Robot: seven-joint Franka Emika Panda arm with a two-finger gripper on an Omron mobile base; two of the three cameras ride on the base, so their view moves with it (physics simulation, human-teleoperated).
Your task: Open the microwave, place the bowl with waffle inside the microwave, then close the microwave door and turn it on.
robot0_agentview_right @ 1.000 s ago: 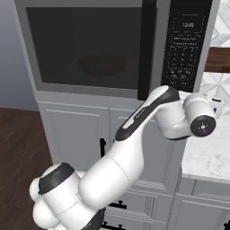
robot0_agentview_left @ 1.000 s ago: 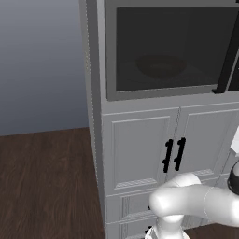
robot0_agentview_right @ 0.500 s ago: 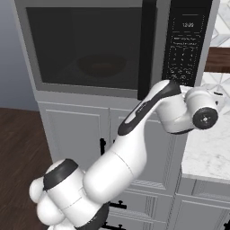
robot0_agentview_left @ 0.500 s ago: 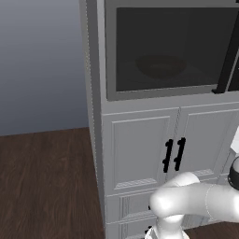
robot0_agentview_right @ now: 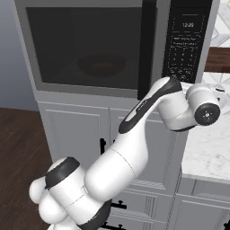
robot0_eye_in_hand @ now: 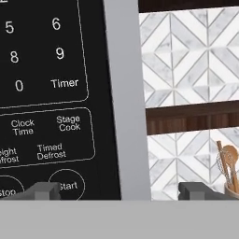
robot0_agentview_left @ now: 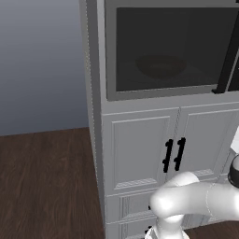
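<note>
— Pincer (robot0_eye_in_hand: pixel 119 190): we are seeing its jaws spread wide, gripping nothing, facing the black keypad (robot0_eye_in_hand: pixel 44 93) of the large grey-framed microwave (robot0_agentview_right: pixel 112 45).

— Round reddish-brown bowl (robot0_agentview_right: pixel 101 64): we are viewing it sitting inside, behind the shut dark-glass door (robot0_agentview_left: pixel 170 46).

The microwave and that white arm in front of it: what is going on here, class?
The microwave door is shut, and the reddish-brown bowl sits inside behind the dark glass. The white arm reaches up to the microwave's control panel on the right. In the hand view its open gripper faces the keypad, one fingertip just beside the Start button, not yet pressing it. A marble counter lies to the right.
</note>
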